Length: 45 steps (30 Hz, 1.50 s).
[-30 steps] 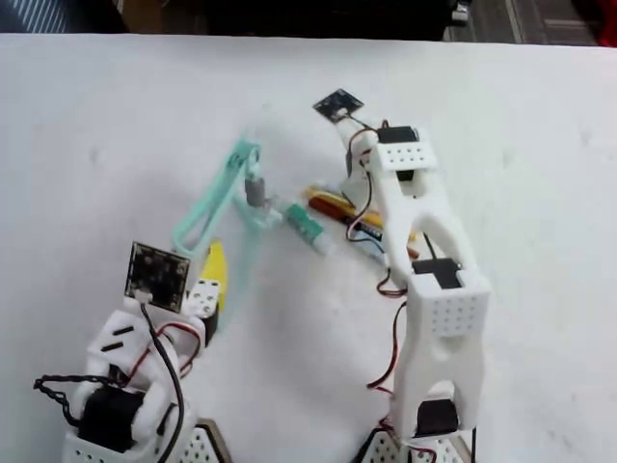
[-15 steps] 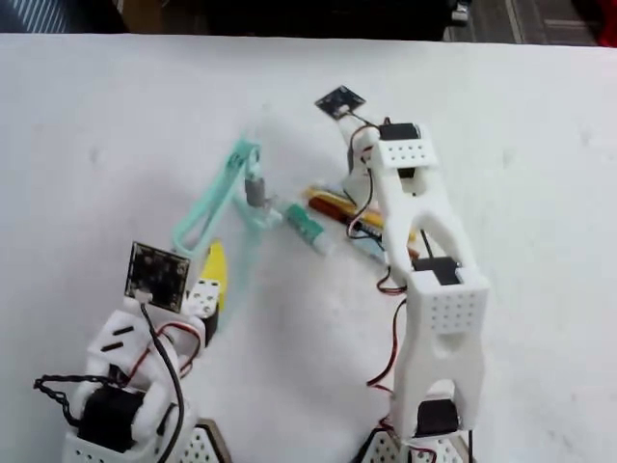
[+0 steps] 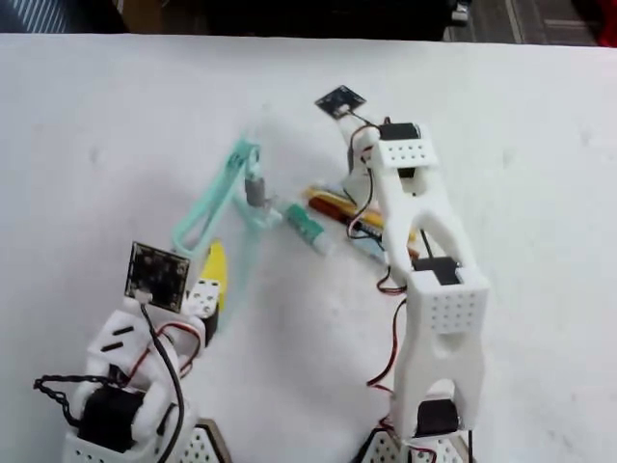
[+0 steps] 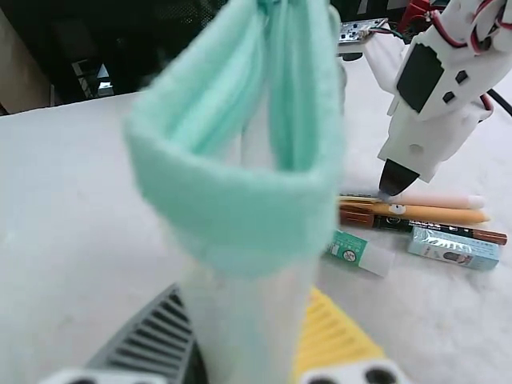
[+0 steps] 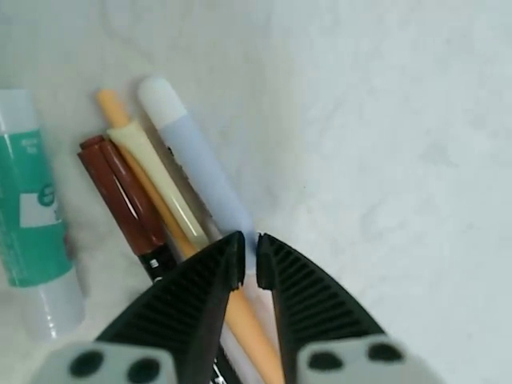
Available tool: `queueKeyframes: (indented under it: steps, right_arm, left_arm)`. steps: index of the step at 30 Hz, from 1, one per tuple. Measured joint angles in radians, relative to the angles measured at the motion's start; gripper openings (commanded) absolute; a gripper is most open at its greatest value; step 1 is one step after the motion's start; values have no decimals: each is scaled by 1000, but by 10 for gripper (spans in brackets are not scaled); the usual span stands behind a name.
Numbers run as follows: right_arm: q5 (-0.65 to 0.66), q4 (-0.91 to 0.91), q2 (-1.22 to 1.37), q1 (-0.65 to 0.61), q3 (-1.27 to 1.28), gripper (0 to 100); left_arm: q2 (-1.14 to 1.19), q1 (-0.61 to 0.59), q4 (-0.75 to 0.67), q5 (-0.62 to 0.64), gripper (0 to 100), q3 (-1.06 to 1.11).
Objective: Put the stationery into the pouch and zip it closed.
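Right wrist view: the right claw (image 5: pixel 250 260) is pinched almost shut, tips down on the pale pen (image 5: pixel 196 160). An orange pen (image 5: pixel 160 188), a brown pen (image 5: pixel 120 192) and the glue stick (image 5: pixel 36 232) lie beside it on the table (image 5: pixel 384 120). Over on the other side, the left claw (image 4: pixel 244 324) is clamped on the mint pouch (image 4: pixel 240 184), its mouth open, near the pens but apart from them.

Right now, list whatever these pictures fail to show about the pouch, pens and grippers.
1. Zipper of the pouch: left wrist view, too close and blurred.
2. Full length of the pens: high view, the right arm covers part of them.
3. Whether the right gripper holds the pale pen: right wrist view, the gripper itself hides the contact.
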Motion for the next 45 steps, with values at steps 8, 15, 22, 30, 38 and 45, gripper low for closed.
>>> queueKeyframes:
  steps: [8,15,22,30,38,45]
  right_arm:
    - [0,0,0,0,0,17]
    - [0,0,0,0,0,17]
    - [0,95,-57,18,-58,17]
    - [0,345,-322,20,-204,17]
    - [0,494,-598,-26,-221,17]
    - [-11,502,-890,-29,-221,17]
  left_arm:
    - [-9,-6,0,-3,202,0]
    - [-9,-6,0,-3,202,0]
    - [-9,-6,0,-5,202,0]
    - [-9,5,0,-5,207,0]
    - [-11,25,0,-5,207,0]
    - [-11,25,0,-5,207,0]
